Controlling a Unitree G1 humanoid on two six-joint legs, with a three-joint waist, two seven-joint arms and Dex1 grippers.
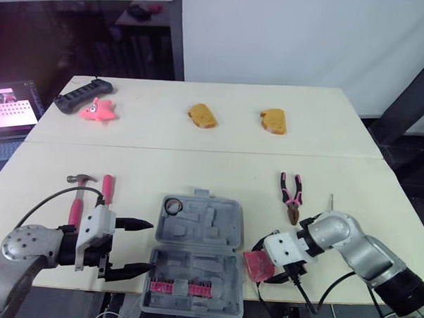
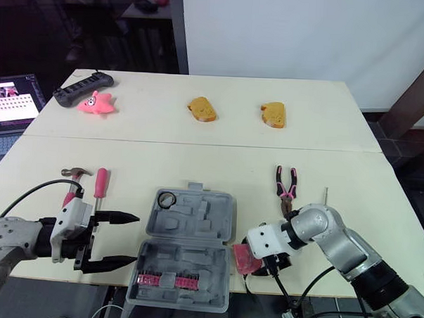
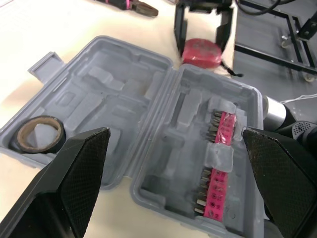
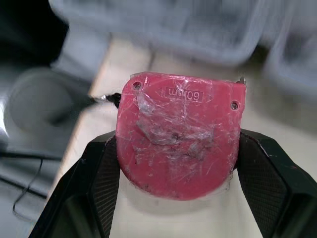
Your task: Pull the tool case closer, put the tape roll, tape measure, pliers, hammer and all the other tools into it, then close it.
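The grey tool case (image 1: 197, 253) lies open at the table's front edge, with the black tape roll (image 1: 173, 206) in its far-left pocket and a pink bit strip (image 1: 182, 288) in the near half. My left gripper (image 1: 148, 248) stands open just left of the case. Just right of the case, my right gripper (image 1: 260, 267) is shut on the red tape measure (image 4: 178, 139), low over the table edge. Pink-handled pliers (image 1: 290, 195) lie beyond the right arm. A hammer (image 1: 77, 195) and a pink screwdriver (image 1: 106, 189) lie beyond the left arm.
A thin metal pin (image 1: 330, 201) lies right of the pliers. At the back are two bread pieces (image 1: 202, 116) (image 1: 273, 121), a pink toy (image 1: 96, 110) and a black controller (image 1: 82, 95). A laptop (image 1: 10, 111) sits off the table's left side.
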